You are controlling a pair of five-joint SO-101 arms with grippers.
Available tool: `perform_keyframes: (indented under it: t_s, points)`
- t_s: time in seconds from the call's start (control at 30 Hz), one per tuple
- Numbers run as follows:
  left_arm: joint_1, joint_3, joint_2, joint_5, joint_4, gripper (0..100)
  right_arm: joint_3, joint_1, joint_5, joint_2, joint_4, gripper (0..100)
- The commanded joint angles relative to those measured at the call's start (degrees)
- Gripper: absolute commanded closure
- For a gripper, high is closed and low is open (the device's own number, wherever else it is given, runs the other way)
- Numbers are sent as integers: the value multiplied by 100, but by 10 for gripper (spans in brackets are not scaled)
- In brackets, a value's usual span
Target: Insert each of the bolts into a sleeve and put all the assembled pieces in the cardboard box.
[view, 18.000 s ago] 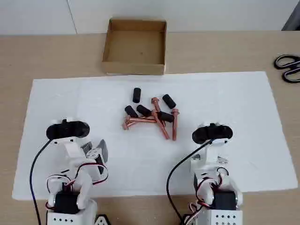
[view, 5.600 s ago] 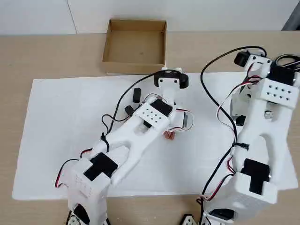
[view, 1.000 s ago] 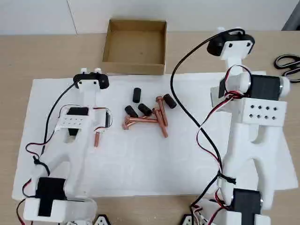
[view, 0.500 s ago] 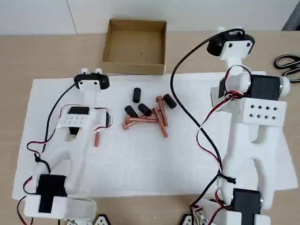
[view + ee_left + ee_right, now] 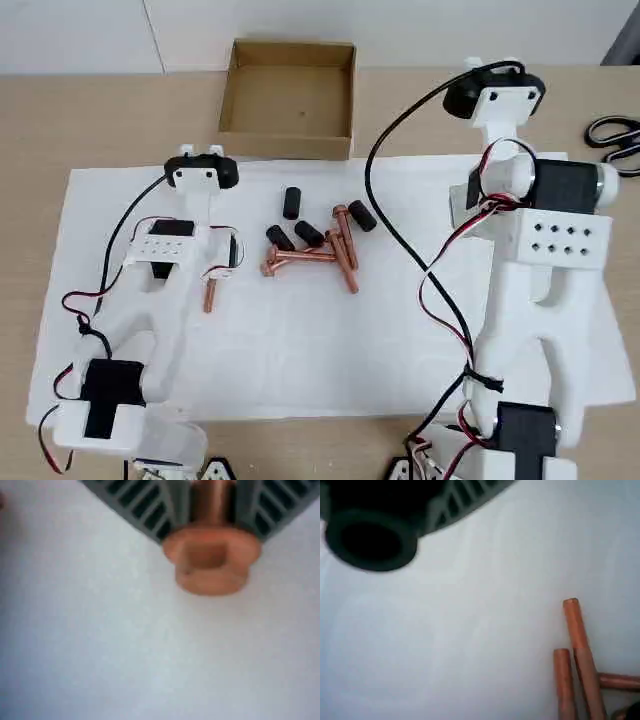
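Bolt [image 5: 211, 562] copper-toned metal, smooth dull sheen, sleeve [image 5: 370, 564] matt black plastic, box [image 5: 285, 147] matt brown cardboard, sheet [image 5: 330, 350] white matt paper, table [image 5: 110, 120] pale wood

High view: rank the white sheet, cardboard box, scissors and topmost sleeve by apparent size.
1. Sheet
2. Box
3. Scissors, though the frame edge cuts them off
4. Sleeve

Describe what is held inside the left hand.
A copper bolt, gripped by the left hand, head sticking out beyond its ribbed fingers. The fingers cover part of its shaft.
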Motion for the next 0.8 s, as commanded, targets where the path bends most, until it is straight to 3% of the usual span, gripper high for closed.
perform_keyframes:
  t_s: [0.0,0.53,0.77]
  points:
    - [18,-251,-9,9,158,976,0,-31,-62,-268,40,992]
    - [0,-1349,-35,0,1336,994,0,-31,-35,-268,40,992]
    - [-9,-2809,-35,580,2831,994,0,-40,-35,-277,40,992]
